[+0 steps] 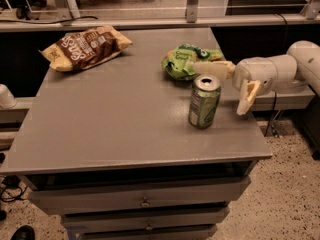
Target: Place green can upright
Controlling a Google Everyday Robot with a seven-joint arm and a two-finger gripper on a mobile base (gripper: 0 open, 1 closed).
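The gripper [218,87] is seen at the right side of the table [100,129], released and spread wide: one finger [210,68] is stretched out leftward and the other [247,97] is hung downward, and nothing is held between them. The arm [280,71] behind it is cut off by the right edge of the view, so its far end cannot be seen. Just to the left of the down-hanging finger and just below the outstretched one, the green can [204,104] is stood on the tabletop, apart from both fingers. Its long axis is vertical, its silver top is turned upward and its base is set flat on the surface. The pale markings on its label cannot be read, and which way the pull tab points cannot be made out. Behind the outstretched finger a green snack bag [181,61] is laid flat; part of it is covered by that finger, and whether the two touch cannot be told. Well to the left of the gripper, at the far left corner, a brown snack bag [85,46] is laid. Below and in front, drawers [145,200] are seen under the tabletop. At the far left, a pale object [5,96] is cut off by the frame and cannot be identified.
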